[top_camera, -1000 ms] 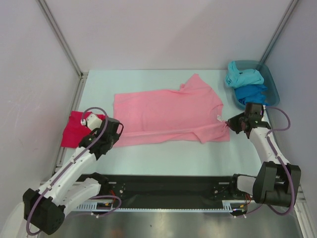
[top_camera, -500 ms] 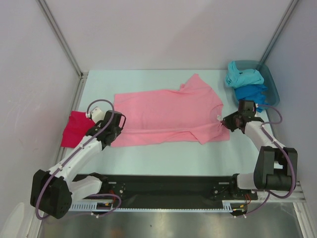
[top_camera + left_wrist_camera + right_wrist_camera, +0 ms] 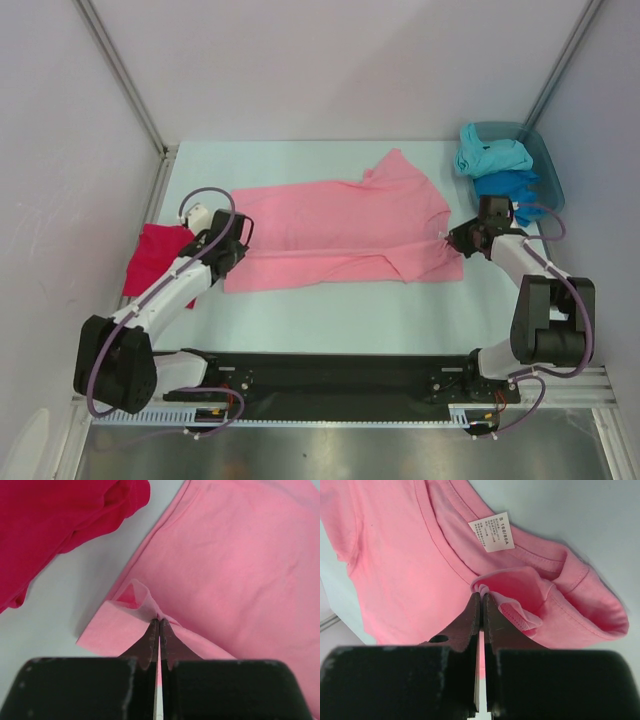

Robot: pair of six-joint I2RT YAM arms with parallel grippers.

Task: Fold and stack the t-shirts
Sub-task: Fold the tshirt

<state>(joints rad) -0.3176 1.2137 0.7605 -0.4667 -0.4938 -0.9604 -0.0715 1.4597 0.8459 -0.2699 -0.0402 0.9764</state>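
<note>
Pale table (image 3: 300, 310), teal plastic tub (image 3: 547, 160) at its far right corner beside the right wall, plain grey walls (image 3: 330, 60) on 3 sides, 2 slanting metal posts (image 3: 118, 75) in the far corners, black rail (image 3: 330, 378) along the near edge, brushed metal plate (image 3: 330, 455) below it.

Between left hand (image 3: 240, 236) and right hand (image 3: 458, 239), flat on the worktop (image 3: 330, 312): spread t-shirt (image 3: 340, 225), hem edge at the left hand, collar end at the right hand. Just beyond the right hand's tips: neck tag (image 3: 492, 531). Outward of the left hand, apart from the spread one: bunched t-shirt (image 3: 152, 258). Behind and outward of the right hand: tub (image 3: 548, 165), with rear t-shirt (image 3: 490, 155) behind front t-shirt (image 3: 505, 187) inside.
</note>
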